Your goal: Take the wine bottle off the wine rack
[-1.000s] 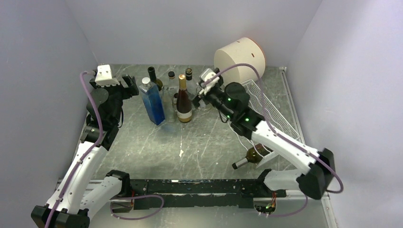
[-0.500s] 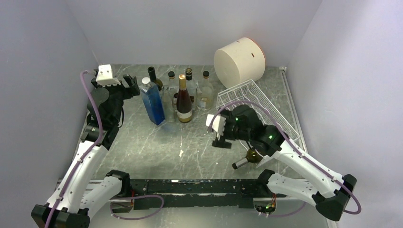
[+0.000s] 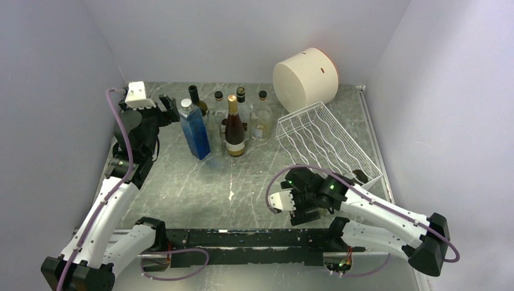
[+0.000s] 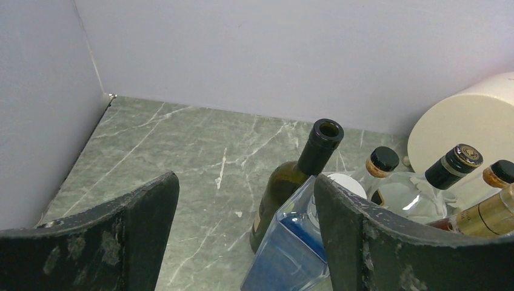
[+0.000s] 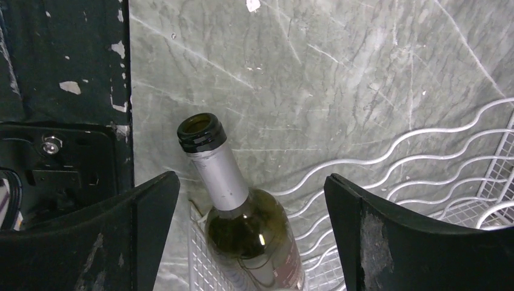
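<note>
The wine bottle (image 5: 245, 227) is dark green glass with a silver-wrapped neck and an open mouth. It lies on the white wire wine rack (image 5: 424, 151), neck pointing to the table's near edge. My right gripper (image 5: 251, 182) is open, a finger on each side of the bottle's shoulder, neither touching it. In the top view the right gripper (image 3: 301, 211) is low at the rack's (image 3: 327, 142) near corner and the arm hides the bottle. My left gripper (image 3: 166, 108) stands open at the back left beside a blue square bottle (image 4: 315, 248), holding nothing.
A cluster of upright bottles (image 3: 236, 121) stands at the back centre, with the blue square bottle (image 3: 195, 130) at its left. A big cream cylinder (image 3: 306, 76) lies behind the rack. The black base rail (image 3: 242, 236) runs along the near edge, close to the bottle's mouth.
My right arm has swung from the back, near the upright bottles, down to the rack's near corner and now straddles the lying bottle. The left arm has hardly moved.
</note>
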Robot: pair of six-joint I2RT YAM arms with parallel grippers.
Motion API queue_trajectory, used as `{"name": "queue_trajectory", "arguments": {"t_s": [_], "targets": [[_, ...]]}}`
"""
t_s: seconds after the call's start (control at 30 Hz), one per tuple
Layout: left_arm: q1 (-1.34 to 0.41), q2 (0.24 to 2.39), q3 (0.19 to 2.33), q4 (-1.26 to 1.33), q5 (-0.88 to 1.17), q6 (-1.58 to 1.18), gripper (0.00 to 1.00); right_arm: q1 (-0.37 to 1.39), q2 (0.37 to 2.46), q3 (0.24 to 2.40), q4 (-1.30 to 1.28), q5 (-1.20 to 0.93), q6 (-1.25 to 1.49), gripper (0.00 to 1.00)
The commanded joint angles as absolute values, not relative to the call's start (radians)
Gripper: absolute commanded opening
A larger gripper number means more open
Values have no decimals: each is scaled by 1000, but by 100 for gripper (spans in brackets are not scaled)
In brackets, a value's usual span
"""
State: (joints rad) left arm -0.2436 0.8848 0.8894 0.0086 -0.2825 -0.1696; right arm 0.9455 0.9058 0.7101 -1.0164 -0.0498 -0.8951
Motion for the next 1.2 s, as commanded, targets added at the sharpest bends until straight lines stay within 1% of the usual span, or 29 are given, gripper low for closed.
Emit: {"name": "queue_trajectory", "arguments": {"t_s": [0.0,0.1,0.3,0.57,0.63,0.8,0.9,0.97,1.17], "targets": [[-239,882,923,14,-267,-175,86,983,980,723,-1044,30,-936,93],[-239,877,925,12,-269,-175,86,1008,1043,738,-1063,62,-936,92],[-239,867,925,11,-267,-175,86,1024,1101,711,-1036,165,-964,93],[-239,857,923,14,-264,-179,87,1080,1213,681,-1005,218,-965,91],[-239,855,924,13,-267,-179,87,1093,1224,662,-987,243,-969,89],[-239,848,922,14,-266,-180,87,1094,1208,603,-926,264,-983,87],[-239,848,923,12,-264,-182,87,1106,1221,584,-904,272,-996,83],[-239,848,923,12,-262,-183,87,1118,1227,573,-891,280,-1008,78],[-240,839,922,14,-271,-180,87,1138,1216,557,-877,263,-1023,67]]}}
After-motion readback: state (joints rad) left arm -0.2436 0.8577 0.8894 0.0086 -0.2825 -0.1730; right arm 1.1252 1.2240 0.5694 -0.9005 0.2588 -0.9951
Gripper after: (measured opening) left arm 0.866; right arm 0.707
